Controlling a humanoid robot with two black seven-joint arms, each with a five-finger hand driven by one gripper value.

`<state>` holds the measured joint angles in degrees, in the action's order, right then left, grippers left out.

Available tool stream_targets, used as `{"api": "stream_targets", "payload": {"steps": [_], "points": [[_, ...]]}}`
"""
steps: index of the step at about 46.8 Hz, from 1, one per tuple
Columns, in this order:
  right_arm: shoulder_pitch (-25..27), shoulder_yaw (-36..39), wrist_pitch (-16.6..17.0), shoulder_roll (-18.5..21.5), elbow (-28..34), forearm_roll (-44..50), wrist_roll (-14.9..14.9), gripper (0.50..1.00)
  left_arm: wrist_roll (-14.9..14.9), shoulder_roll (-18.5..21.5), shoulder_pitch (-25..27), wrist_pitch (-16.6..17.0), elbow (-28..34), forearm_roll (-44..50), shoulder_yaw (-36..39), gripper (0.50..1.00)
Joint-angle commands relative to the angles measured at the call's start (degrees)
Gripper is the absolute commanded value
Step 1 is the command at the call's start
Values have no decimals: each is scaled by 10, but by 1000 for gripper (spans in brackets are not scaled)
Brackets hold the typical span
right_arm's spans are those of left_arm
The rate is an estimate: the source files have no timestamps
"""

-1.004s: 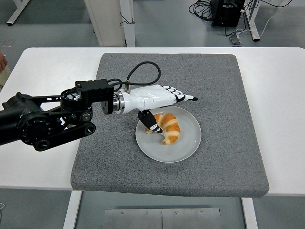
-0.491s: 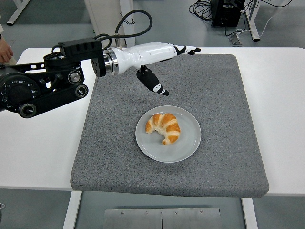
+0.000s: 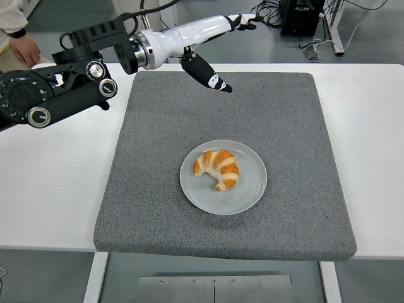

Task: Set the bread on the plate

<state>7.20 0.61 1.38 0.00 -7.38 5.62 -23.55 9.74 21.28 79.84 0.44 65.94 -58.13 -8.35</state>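
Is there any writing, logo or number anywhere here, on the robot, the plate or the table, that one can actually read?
None can be read.
Left hand and its black arm: no lettering or logo shows.
Plate, croissant, grey mat, white table: all plain, no print.
Black box on the floor at the top: any marking is too small to tell.

- The bread [image 3: 216, 168] is showing a glazed, flaky golden crust.
- The plate [image 3: 249, 192] is looking smooth and matt grey.
- The mat [image 3: 284, 113] is looking like rough, speckled felt.
- The left hand [image 3: 208, 38] is gleaming in glossy white plastic.
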Motion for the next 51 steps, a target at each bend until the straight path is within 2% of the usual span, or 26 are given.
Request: {"api": "stream_targets", "payload": {"steps": [1,20,26,35,42,51], "points": [[0,-1,0,0,0,0,0,1000,-1,-3,1,0,-16,28,-5,966],[0,0,0,0,0,0,0,1000,2,-17,-6,0,-121,293,-63,966],[0,0,0,0,0,0,0,1000,-2,-23,-12,-1,-154,341,-64,966],[0,1,1,0,-5,0,0,1000,1,-60,-38,-1,-206,382,-69,966],[2,0,1,0,-1,0,0,1000,-1,-75,-56,-3,-215,403,-106,966],[2,0,0,0,0,0,0,1000,-4,-77,-91,-57,-258,435,-192,966]]}}
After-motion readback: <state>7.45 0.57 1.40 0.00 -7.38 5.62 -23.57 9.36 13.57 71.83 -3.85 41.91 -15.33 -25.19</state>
